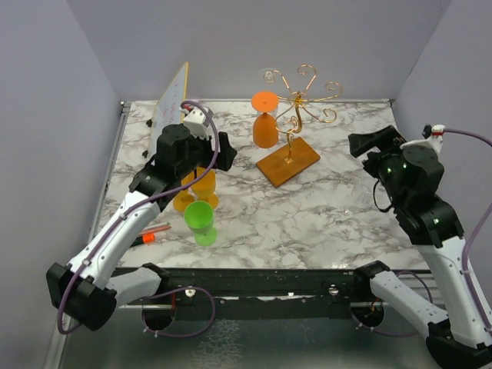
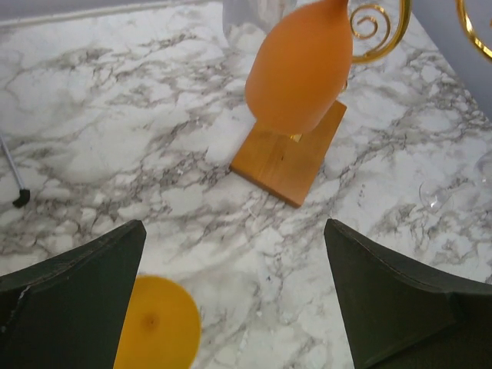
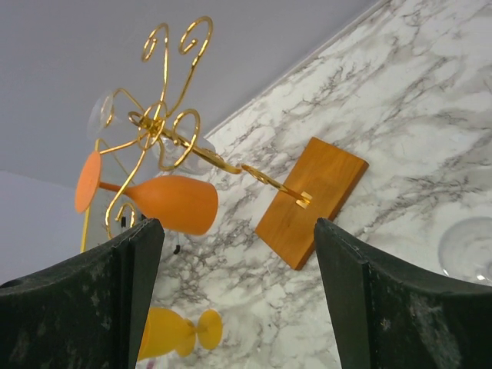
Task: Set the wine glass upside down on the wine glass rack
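The gold wire rack (image 1: 301, 96) stands on its brown wooden base (image 1: 288, 163) at the back middle. An orange wine glass (image 1: 265, 127) hangs upside down from one of its arms, foot up. It also shows in the left wrist view (image 2: 300, 65) and the right wrist view (image 3: 169, 201). My left gripper (image 1: 224, 157) is open and empty, left of the base, above a yellow glass (image 1: 196, 188). My right gripper (image 1: 367, 142) is open and empty, right of the rack. The rack (image 3: 165, 115) and base (image 3: 311, 200) lie ahead of it.
A green glass (image 1: 201, 217) stands near the front left, with a red marker (image 1: 150, 235) beside it. A tilted whiteboard (image 1: 171, 100) stands at the back left. A clear glass (image 3: 469, 250) sits on the marble right of the base. Grey walls close in three sides.
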### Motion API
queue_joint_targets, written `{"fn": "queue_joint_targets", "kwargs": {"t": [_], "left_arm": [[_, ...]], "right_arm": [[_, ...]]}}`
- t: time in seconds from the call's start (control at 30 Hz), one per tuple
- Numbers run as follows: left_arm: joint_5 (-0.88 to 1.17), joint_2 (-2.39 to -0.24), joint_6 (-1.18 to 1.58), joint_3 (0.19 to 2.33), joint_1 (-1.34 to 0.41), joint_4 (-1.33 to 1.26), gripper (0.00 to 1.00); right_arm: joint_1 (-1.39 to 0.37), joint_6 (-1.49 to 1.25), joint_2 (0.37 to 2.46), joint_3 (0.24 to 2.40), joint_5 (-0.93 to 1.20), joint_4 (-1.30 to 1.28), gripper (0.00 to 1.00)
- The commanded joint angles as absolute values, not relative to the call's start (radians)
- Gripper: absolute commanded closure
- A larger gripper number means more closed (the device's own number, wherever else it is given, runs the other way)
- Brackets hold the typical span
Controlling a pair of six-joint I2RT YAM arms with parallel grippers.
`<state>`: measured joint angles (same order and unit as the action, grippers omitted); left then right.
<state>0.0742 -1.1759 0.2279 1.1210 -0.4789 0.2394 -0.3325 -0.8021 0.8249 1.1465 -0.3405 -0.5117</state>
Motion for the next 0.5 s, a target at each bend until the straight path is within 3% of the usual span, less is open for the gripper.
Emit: {"fn": "queue_joint_targets", "kwargs": {"t": [0.0,0.2,0.47], "left_arm": [[0.044,-1.022,0.267,1.036,-0.478,0.377,0.01],[0.096,-0.895,0.329,0.919,-0.479,0.327,0.01],[0.142,-0.834,0.396,0.831,-0.497,0.224,0.01]], "right_arm": [[-0.328,-0.734,0.760,1.162,-0.373,-0.769,0.16],[-0.328,-0.728,0.760,1.130,-0.439,-0.949,0.19],[-0.328,-0.775,0.915,1.138,-0.540,-0.940,0.25]]}}
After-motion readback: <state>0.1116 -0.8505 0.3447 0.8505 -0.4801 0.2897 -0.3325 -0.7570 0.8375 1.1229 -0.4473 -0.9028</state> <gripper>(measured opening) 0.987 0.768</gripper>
